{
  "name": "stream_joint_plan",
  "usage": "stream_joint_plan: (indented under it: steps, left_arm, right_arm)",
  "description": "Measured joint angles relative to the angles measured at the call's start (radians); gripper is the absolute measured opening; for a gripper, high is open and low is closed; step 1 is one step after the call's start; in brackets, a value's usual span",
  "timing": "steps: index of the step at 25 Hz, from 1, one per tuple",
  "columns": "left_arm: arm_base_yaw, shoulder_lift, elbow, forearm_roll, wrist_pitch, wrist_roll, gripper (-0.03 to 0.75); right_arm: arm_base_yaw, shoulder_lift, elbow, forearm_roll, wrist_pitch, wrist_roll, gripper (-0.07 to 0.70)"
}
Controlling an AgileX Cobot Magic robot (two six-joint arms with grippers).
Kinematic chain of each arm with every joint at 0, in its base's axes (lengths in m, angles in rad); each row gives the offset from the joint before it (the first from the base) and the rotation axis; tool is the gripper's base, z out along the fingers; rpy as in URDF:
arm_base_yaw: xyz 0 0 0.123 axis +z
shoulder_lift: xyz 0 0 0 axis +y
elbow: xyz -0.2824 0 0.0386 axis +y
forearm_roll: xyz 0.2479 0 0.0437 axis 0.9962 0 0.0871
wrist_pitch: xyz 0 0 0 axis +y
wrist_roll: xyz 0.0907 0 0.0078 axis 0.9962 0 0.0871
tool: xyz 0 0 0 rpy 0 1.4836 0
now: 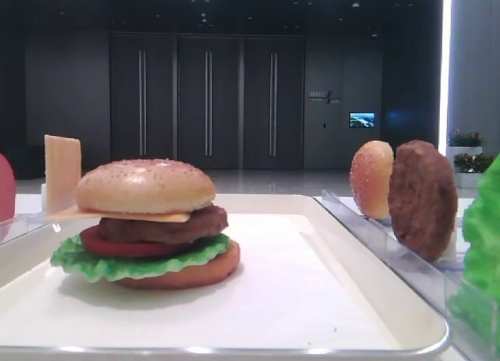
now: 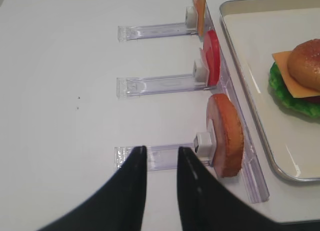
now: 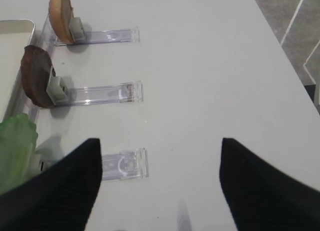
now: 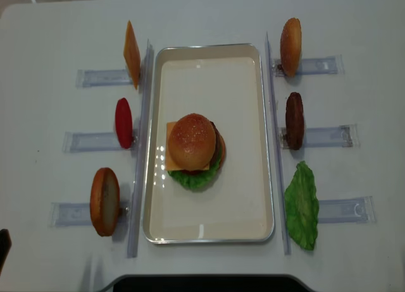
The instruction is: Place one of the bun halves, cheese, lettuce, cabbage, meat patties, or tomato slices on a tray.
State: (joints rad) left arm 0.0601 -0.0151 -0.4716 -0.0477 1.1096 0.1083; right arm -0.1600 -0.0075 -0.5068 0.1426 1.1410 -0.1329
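A full burger stands on the white tray (image 4: 247, 203). Its sesame bun top (image 4: 192, 141) lies over cheese (image 4: 171, 131), a meat patty (image 1: 168, 226), tomato (image 1: 117, 245), lettuce (image 4: 193, 179) and a flat bun bottom (image 1: 187, 273). My right gripper (image 3: 160, 141) hangs open and empty over the bare table, just right of the spare lettuce leaf (image 3: 17, 143). My left gripper (image 2: 161, 149) is narrowly open with nothing between its fingers. It hovers over the bare table, left of the clear holder of the flat bun half (image 2: 227, 133).
Clear holders flank the tray. On the left stand a cheese slice (image 4: 131, 54), a tomato slice (image 4: 123, 122) and a flat bun (image 4: 105, 201). On the right stand a seeded bun (image 4: 291, 45), a patty (image 4: 294, 120) and a lettuce leaf (image 4: 302, 205).
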Motion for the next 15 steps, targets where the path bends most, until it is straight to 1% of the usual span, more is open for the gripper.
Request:
stream_joint_plan:
  steps: [5, 15]
  left_arm:
    - [0.000, 0.000, 0.000, 0.000, 0.000, 0.000, 0.158]
    - [0.000, 0.000, 0.000, 0.000, 0.000, 0.000, 0.158]
  right_arm:
    - [0.000, -0.001, 0.000, -0.021, 0.000, 0.020, 0.471]
    - [0.000, -0.001, 0.000, -0.022, -0.001, 0.028, 0.433]
